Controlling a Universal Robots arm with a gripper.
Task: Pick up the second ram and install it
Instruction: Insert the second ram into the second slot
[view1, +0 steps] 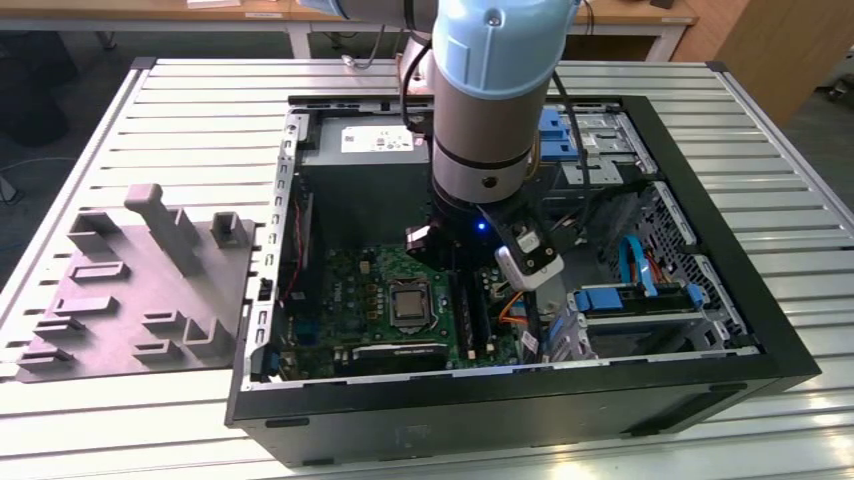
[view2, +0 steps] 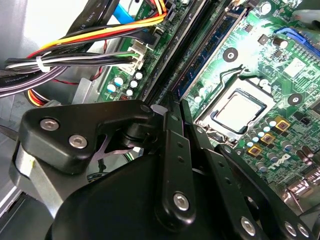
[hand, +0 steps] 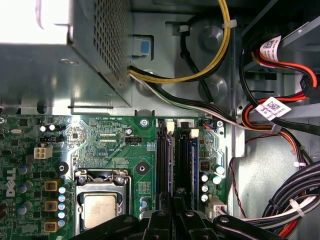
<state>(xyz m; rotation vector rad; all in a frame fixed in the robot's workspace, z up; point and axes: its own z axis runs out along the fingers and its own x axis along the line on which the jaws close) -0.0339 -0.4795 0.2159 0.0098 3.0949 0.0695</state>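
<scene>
the open computer case (view1: 694, 345) is laid on the slatted table (view1: 200, 110), with the green motherboard (hand: 120, 145) inside. the end effector (hand: 175, 212) is lowered over the ram slots (hand: 164, 165), closed on the second ram (hand: 192, 165), which is seen standing in a slot.

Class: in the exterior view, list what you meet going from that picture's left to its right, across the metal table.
Grey moulded fixture → green motherboard → gripper over the memory slots → blue drive cage → case's right wall.
</scene>
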